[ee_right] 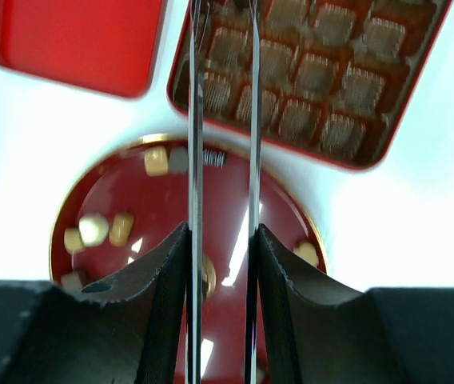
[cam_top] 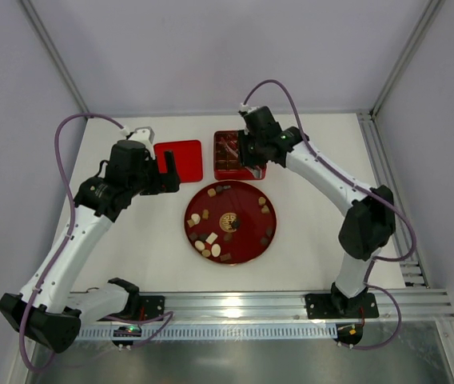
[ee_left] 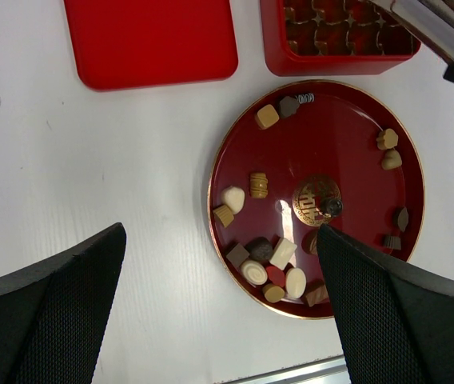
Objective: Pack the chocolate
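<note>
A white table point(cam_top: 147, 240) is seen enclosed by pale grey walls point(cam_top: 211, 48). Near the middle of the table a round red plate with a gold rim point(cam_top: 247, 244) is set, with a gold emblem point(ee_left: 316, 200) at its centre. Small chocolate pieces point(ee_left: 283, 252) in dark brown, light brown and cream-white are scattered over the plate. Most are clustered on the side toward the near edge, and a few lie along the rim.

Toward the far edge, a square red box with divided compartments point(cam_top: 225, 152) is placed just beyond the plate. A flat red lid point(cam_top: 189, 158) lies beside it, on the side of the left edge. The box is cut off in the left wrist view, but the right wrist view shows that its compartments are empty.

The left gripper point(cam_top: 169, 173) is held above the lid's left side, its fingers point(ee_left: 59, 304) spread wide with nothing between them. The right gripper point(cam_top: 248, 156) is poised over the box. Its fingers hold a pair of metal tongs, whose thin arms point(ee_right: 196, 160) run parallel with a narrow gap.
</note>
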Action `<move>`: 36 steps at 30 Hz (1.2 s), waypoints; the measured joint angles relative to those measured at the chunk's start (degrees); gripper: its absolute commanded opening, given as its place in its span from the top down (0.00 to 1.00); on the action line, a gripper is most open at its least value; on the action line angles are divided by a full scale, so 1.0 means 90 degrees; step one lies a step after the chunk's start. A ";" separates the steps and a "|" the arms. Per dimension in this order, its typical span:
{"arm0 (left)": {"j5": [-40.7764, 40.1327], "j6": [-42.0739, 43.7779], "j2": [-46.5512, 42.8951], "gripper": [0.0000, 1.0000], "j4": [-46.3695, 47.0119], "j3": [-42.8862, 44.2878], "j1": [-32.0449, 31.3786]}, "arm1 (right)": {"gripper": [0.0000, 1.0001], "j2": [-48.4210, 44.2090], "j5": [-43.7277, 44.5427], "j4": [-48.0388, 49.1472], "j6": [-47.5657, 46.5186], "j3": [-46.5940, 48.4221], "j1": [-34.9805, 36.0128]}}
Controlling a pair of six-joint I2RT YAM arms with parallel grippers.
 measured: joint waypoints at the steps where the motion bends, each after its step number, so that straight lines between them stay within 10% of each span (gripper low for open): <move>1: 0.0000 0.0000 -0.0005 0.00 0.0000 0.0000 0.0000 | 0.60 -0.0219 0.0010 -0.0029 0.0005 -0.0199 0.0036; 11: 0.0007 -0.0010 -0.0075 0.00 0.0000 0.0000 0.0000 | 0.60 -0.2297 0.0284 0.0172 0.0534 -0.2480 0.1644; 36: 0.0036 -0.0024 -0.0075 0.00 0.0002 0.0000 0.0000 | 0.59 -0.1836 0.0372 0.0413 0.1341 -0.3121 0.2574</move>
